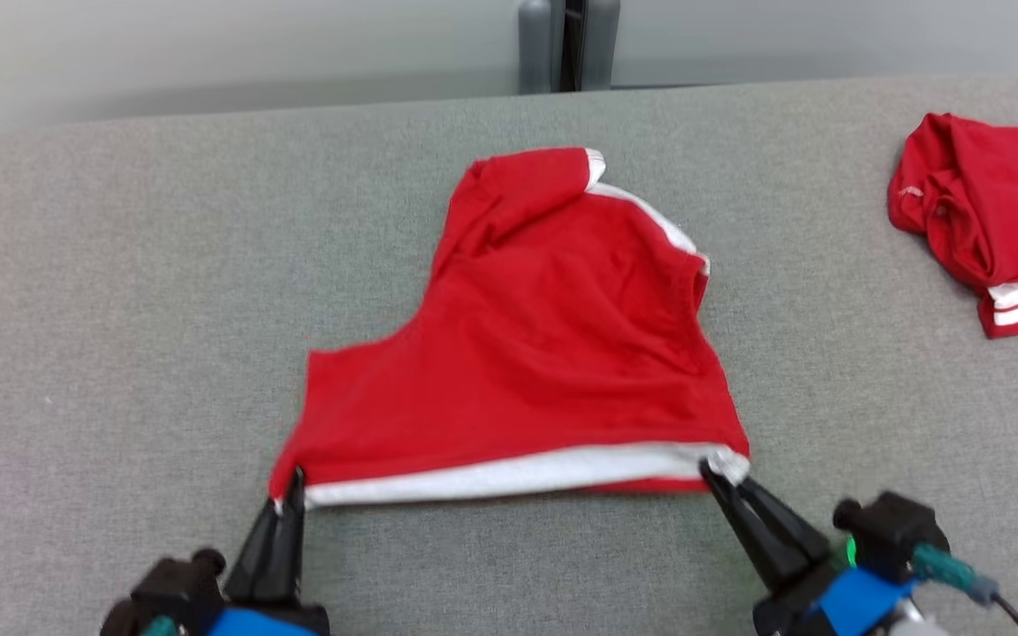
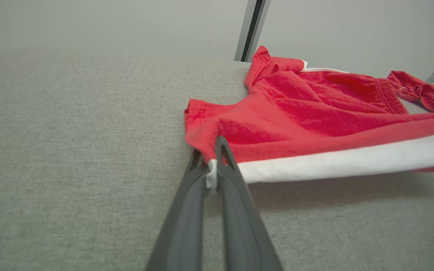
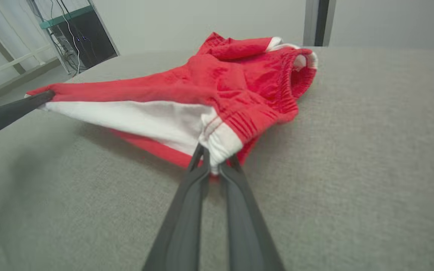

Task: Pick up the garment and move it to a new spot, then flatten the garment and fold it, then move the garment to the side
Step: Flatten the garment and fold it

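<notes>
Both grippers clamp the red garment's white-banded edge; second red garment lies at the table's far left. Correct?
No: head view shows the second red garment at the table's far right. Left gripper and right gripper do clamp the garment's white-banded edge.

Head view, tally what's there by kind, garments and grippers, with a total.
Red garments with white trim: 2, the spread red garment and the bunched red garment.
Dark-fingered grippers: 2, left gripper and right gripper, both shut on the spread red garment.
Total: 4.

- Head view looks down from the near side over the grey table (image 1: 120, 265).
- Wrist views sit low (almost on it), face far, and share the red garment (image 2: 296, 109).
</notes>
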Motion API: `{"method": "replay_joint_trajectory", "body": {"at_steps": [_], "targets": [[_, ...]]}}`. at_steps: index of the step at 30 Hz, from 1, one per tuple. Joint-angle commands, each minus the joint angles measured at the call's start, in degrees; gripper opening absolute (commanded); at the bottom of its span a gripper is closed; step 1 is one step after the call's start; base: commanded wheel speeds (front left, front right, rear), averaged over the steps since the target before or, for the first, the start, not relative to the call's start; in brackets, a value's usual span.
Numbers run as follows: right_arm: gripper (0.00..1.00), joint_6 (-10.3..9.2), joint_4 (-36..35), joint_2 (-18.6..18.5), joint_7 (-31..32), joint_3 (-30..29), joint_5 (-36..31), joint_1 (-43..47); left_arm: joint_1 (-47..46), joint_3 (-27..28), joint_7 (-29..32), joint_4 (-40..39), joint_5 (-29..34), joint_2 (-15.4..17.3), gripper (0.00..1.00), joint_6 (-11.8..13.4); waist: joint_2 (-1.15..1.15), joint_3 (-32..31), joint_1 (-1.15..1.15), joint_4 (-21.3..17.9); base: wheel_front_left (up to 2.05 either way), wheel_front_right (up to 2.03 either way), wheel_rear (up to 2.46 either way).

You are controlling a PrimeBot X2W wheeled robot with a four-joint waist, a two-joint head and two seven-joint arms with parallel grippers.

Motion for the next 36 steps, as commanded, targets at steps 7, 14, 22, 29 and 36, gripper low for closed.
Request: {"method": "replay_joint_trajectory", "body": {"at_steps": [7,14,22,29,36], "targets": [[0.00,-0.05,-3.07,-0.31,0.04,-3.33,0.79,11.47,7.51,-0.04,-0.16,-1.44,-0.66,-1.04,0.00,0.54,0.00,-4.05,0.02,-0.04,0.00,0.00,0.00],[0.00,-0.06,-4.28,0.98,0.54,-6.37,0.04,14.78,8.83,-0.68,-0.16,-0.82,-0.45,-0.92,0.00,0.15,0.00,-5.62,0.02,-0.23,0.00,0.00,0.00],[0.00,-0.05,-5.29,1.77,0.74,-7.81,-1.85,13.57,6.03,-1.56,-0.16,-0.30,0.45,-0.52,0.00,-0.99,0.00,-6.59,0.02,0.07,0.00,0.00,0.00],[0.00,-0.05,-7.46,-0.23,1.29,-8.19,-4.62,6.15,-4.17,-2.95,0.24,0.42,2.86,1.45,0.00,-3.28,0.00,-5.18,0.02,0.14,0.00,0.00,0.00],[0.00,-0.05,-7.02,-1.87,2.87,-7.06,-4.84,-11.51,-22.96,-3.17,2.27,3.34,4.17,3.21,0.00,-5.19,0.00,-0.41,0.02,-0.53,0.00,0.00,0.00]]}}
